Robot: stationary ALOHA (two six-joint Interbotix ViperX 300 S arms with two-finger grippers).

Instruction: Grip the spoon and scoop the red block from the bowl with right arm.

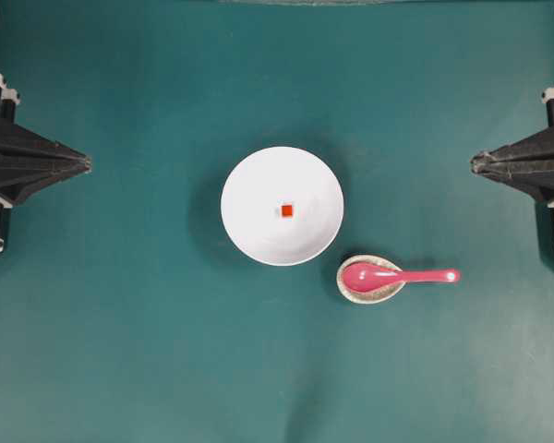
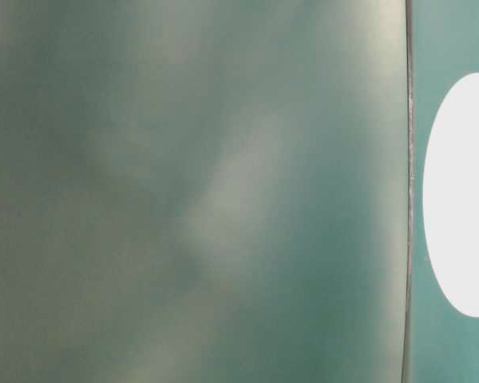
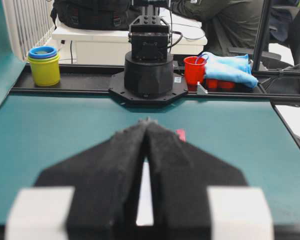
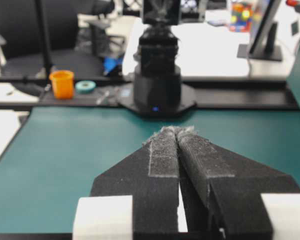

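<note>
Item: right tool (image 1: 474,164) clenched, empty. We list the spoon (image 1: 388,276) on its speckled rest (image 1: 351,291), near the bowl (image 1: 249,175) holding the red block (image 1: 287,210). Risk: glossy handle slipping, spoon tipping off.

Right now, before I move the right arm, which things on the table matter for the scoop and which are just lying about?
For the job:
- spoon, its scoop on the rest
- red block, lying in the bowl
- bowl
- right gripper, shut, empty

Not needed:
- speckled spoon rest under the spoon
- left gripper, shut, parked at the left edge
</note>
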